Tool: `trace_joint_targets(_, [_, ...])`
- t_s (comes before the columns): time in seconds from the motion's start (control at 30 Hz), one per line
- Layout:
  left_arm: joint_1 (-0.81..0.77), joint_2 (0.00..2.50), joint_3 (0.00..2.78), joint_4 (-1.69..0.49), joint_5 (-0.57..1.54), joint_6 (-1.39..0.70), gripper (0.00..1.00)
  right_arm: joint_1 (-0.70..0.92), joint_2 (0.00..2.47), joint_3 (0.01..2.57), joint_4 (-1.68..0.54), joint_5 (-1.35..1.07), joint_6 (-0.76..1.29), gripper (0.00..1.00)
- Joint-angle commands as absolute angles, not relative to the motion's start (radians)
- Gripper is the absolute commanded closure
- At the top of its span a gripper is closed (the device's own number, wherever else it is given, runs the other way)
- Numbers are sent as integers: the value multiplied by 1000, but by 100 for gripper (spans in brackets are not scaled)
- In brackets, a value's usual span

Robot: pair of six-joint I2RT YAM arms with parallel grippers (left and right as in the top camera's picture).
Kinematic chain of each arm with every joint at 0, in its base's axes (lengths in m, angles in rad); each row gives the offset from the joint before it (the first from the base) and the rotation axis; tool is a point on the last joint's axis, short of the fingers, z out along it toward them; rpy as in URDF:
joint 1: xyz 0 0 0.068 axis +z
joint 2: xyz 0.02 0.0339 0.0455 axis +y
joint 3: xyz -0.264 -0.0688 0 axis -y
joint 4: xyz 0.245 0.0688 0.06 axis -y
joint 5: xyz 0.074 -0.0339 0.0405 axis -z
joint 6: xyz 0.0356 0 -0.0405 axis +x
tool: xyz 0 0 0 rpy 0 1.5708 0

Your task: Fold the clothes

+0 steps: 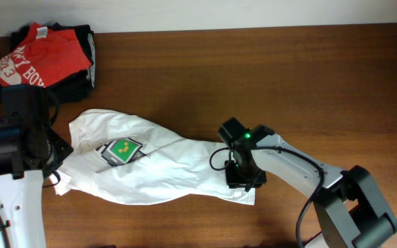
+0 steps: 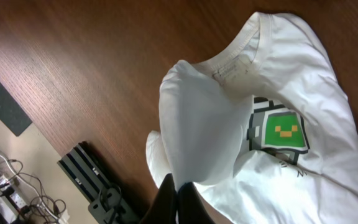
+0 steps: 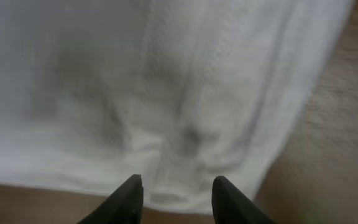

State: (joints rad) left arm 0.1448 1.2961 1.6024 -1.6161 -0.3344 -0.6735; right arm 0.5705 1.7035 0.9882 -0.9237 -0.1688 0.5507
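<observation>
Left jaws pinch the white T-shirt (image 2: 306,68); right jaws stand parted above its hem.

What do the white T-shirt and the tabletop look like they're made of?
The white T-shirt looks like a soft matte knit, probably cotton: it drapes in loose wrinkles with no sheen. The table is wood or wood-look laminate with a satin finish. It shows streaked brown grain, but I cannot tell which.

Red T-shirt (image 1: 41,56) atop dark folded garments (image 1: 86,49)
</observation>
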Motion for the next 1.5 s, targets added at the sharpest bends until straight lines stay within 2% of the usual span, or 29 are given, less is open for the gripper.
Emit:
trace_joint_targets(0.0, [150, 1296, 1607, -1621, -355, -658, 100, 577, 1692, 947, -874, -217, 560, 58])
trace_joint_targets(0.13, [150, 1296, 1607, -1621, -355, -658, 100, 577, 1693, 937, -870, -216, 560, 54])
trace_joint_targets(0.33, [150, 1296, 1607, -1618, -355, -658, 100, 577, 1693, 884, -822, -218, 585, 55])
trace_joint_targets(0.37, [150, 1296, 1607, -1617, -355, -658, 100, 577, 1693, 884, -814, -218, 585, 60])
trace_joint_targets(0.43, [150, 1296, 1607, -1617, -355, -658, 100, 577, 1693, 885, -802, -218, 585, 78])
trace_joint_targets(0.5, [150, 1296, 1607, -1617, -356, -658, 100, 575, 1693, 889, -802, -211, 585, 81])
trace_joint_targets(0.6, [150, 1296, 1607, -1617, -356, -658, 100, 575, 1693, 928, -817, -198, 582, 81])
trace_joint_targets(0.67, [150, 1296, 1607, -1617, -356, -658, 99, 575, 1693, 932, -822, -197, 581, 71])
trace_joint_targets(0.77, [150, 1296, 1607, -1614, -356, -658, 100, 575, 1693, 932, -822, -191, 581, 68])
trace_joint_targets(0.8, [150, 1296, 1607, -1614, -356, -658, 100, 576, 1693, 932, -822, -191, 581, 72])
trace_joint_targets(0.87, [150, 1296, 1607, -1614, -356, -658, 100, 578, 1693, 931, -829, -191, 581, 87])
trace_joint_targets(1.03, [150, 1296, 1607, -1614, -356, -658, 100, 574, 1693, 944, -841, -131, 581, 96])
trace_joint_targets(1.1, [150, 1296, 1607, -1614, -356, -658, 100, 569, 1693, 1024, -926, -92, 581, 96])
trace_joint_targets(1.2, [139, 1289, 1621, -1612, -355, -618, 100, 517, 1690, 1293, -1181, 18, 525, 96])
trace_joint_targets(1.33, [138, 1273, 1744, -1685, -355, -604, 100, 410, 1687, 1596, -1406, 23, 467, 96])
trace_joint_targets(1.4, [138, 1240, 1788, -1688, -322, -589, 100, 397, 1689, 1601, -1465, 40, 363, 95])
trace_joint_targets(1.47, [138, 1235, 1785, -1688, -253, -578, 100, 397, 1689, 1453, -1412, 38, 364, 95])
